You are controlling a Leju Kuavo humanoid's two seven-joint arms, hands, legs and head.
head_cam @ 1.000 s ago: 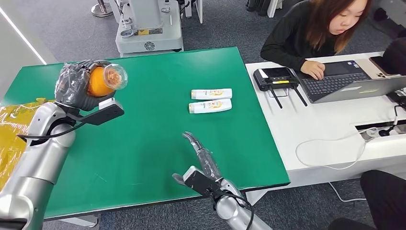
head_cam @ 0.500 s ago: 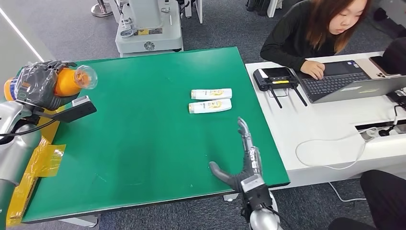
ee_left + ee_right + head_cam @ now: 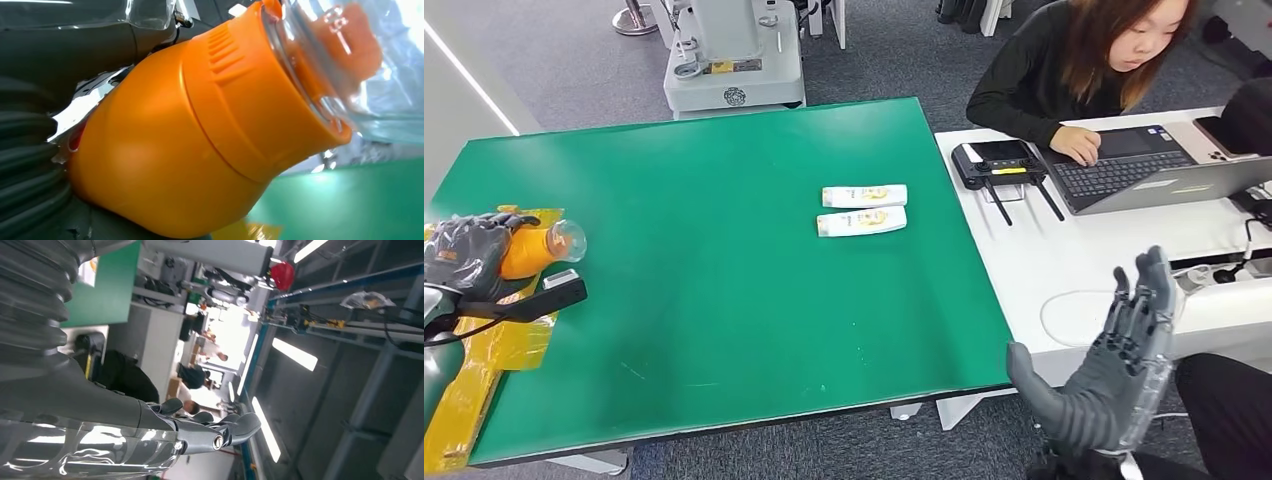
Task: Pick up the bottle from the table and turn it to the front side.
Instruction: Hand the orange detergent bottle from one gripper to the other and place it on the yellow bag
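My left hand point(image 3: 469, 255) grips an orange bottle point(image 3: 532, 251) with a clear cap, low at the green table's point(image 3: 724, 300) left edge; the cap end points right. The left wrist view shows the orange bottle point(image 3: 200, 135) close up, with my fingers point(image 3: 30, 170) wrapped round its body. Two white bottles lie side by side near the table's middle right: one farther point(image 3: 864, 195), one nearer point(image 3: 862, 221). My right hand point(image 3: 1114, 370) is raised off the table's right front corner, fingers apart and holding nothing, well away from both white bottles. Its fingers point(image 3: 210, 432) point toward the ceiling in the right wrist view.
A yellow box point(image 3: 484, 360) lies along the table's left edge under my left hand. A white desk point(image 3: 1104, 260) to the right carries a laptop point(image 3: 1144, 170), a black device point(image 3: 994, 160) and cables. A person point(image 3: 1084, 60) sits typing there. A grey machine point(image 3: 734, 50) stands behind the table.
My left hand has dropped down and left with the orange bottle, from above the table to its left edge. My right hand has swung off the table to the right and risen.
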